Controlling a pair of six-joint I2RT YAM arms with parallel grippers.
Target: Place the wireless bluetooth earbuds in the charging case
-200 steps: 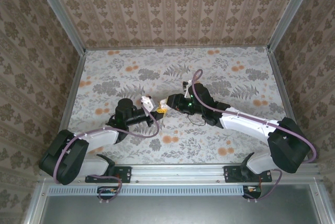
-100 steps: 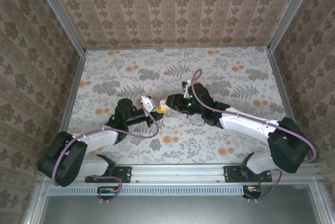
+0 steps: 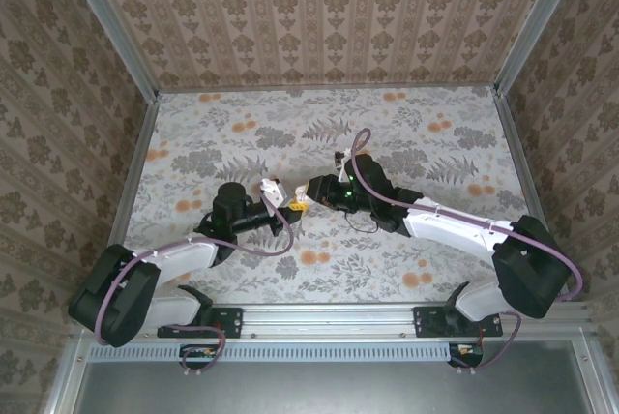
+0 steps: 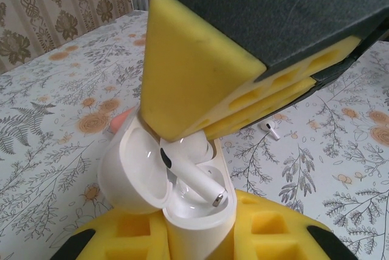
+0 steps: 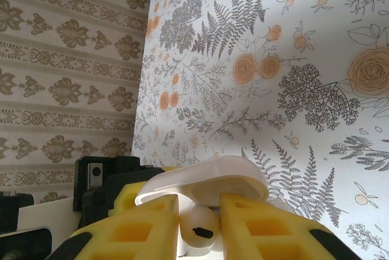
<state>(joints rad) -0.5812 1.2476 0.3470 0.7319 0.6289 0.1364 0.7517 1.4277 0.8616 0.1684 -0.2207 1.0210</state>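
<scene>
Right hand [image 3: 302, 197] edged slightly left and away from the arm bases, closing in over the charging case [image 4: 196, 223]. Its forearm [image 3: 450, 225] and cable [image 3: 360, 148] drifted the same way. Left shoulder [image 3: 111, 298] shifted slightly toward the near-left corner.

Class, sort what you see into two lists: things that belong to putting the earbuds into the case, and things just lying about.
Belong: charging case, held open-lidded by left gripper; first earbud, pinched by right gripper at the case's opening; second earbud, lying loose.

Lying about: orange-pink lump, mostly hidden behind the lid; floral table cover.
</scene>
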